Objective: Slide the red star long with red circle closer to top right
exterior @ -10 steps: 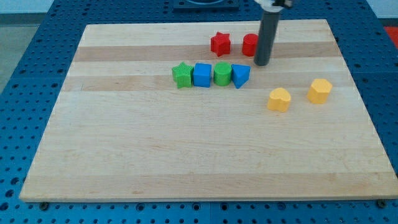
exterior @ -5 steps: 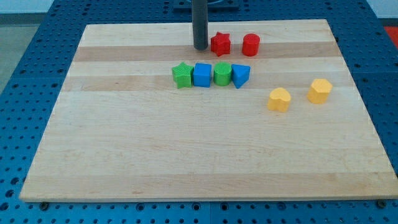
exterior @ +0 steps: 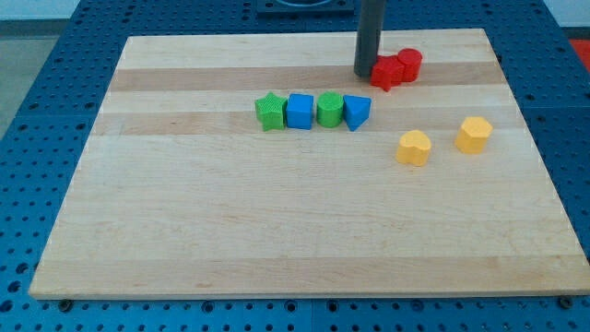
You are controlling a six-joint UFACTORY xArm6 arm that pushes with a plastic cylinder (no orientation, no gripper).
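Beside my tip [exterior: 368,75], red star [exterior: 385,73] touching red circle [exterior: 408,64].

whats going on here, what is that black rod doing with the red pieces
My tip is pressed against the left side of the red star, which in turn touches the red circle on its right. The pair sits near the top right of the wooden board. A row of green star, blue cube, green block and blue block lies below, and two yellow blocks lie further right.
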